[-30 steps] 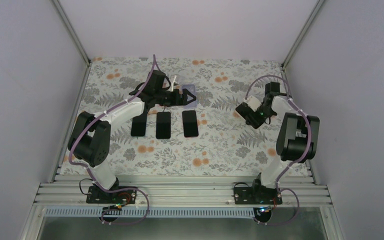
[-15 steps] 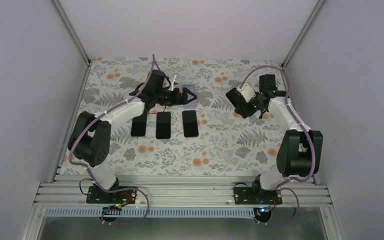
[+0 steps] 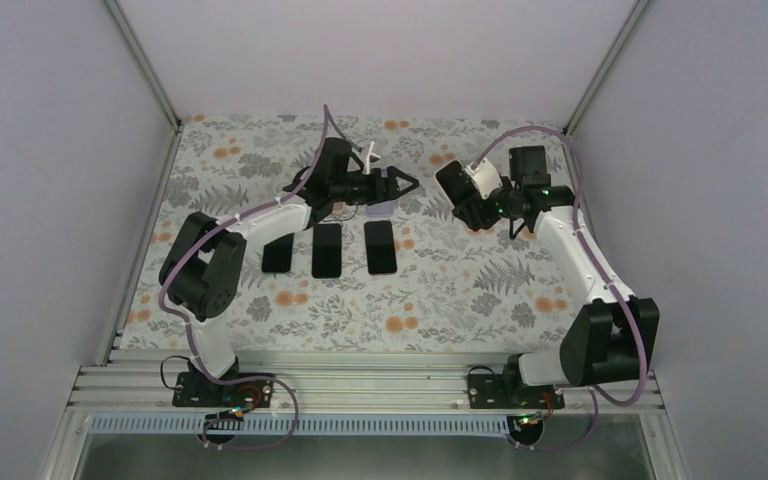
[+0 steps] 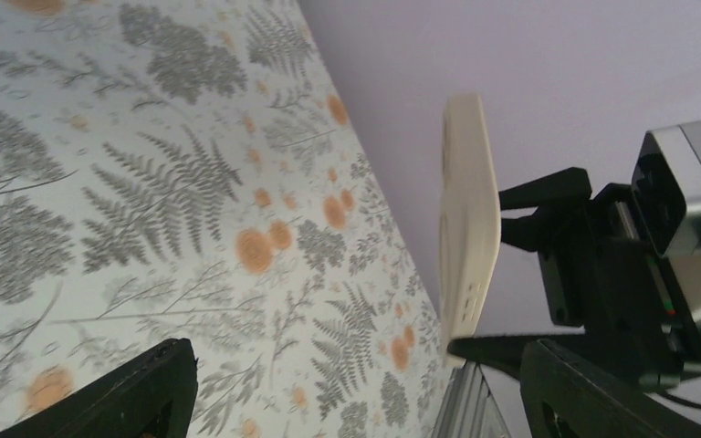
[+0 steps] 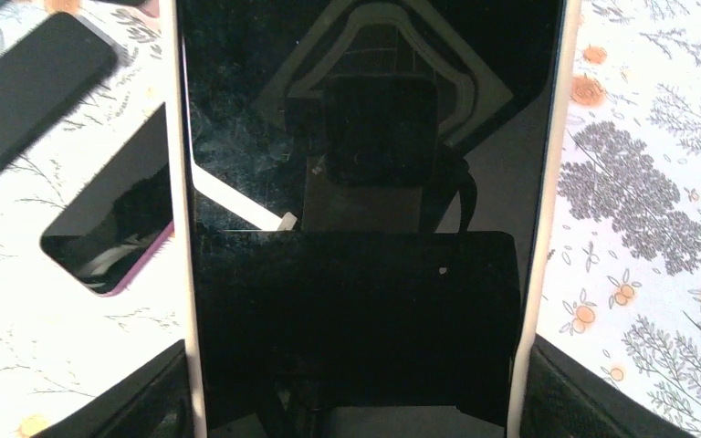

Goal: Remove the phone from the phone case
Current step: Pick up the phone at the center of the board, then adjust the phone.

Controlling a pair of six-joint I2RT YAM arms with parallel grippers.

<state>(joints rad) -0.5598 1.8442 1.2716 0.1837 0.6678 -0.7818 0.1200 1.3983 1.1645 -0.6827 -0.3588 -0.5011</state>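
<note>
Starting left: three phones [image 3: 327, 250] sit in a row just on the near side of the left gripper [image 3: 405, 186], parked clear of the work, I'd guess. One lilac slab [image 3: 383, 207] peeks out under it, can't tell what it is. Left gripper's jaws are apart and aimed at the one phone [image 5: 356, 182] in its cream case [image 4: 468, 228], probably to peel it. Just right of it, the right gripper [image 5: 351, 397] is clamped on that phone's long edges, holding it up in the air.
</note>
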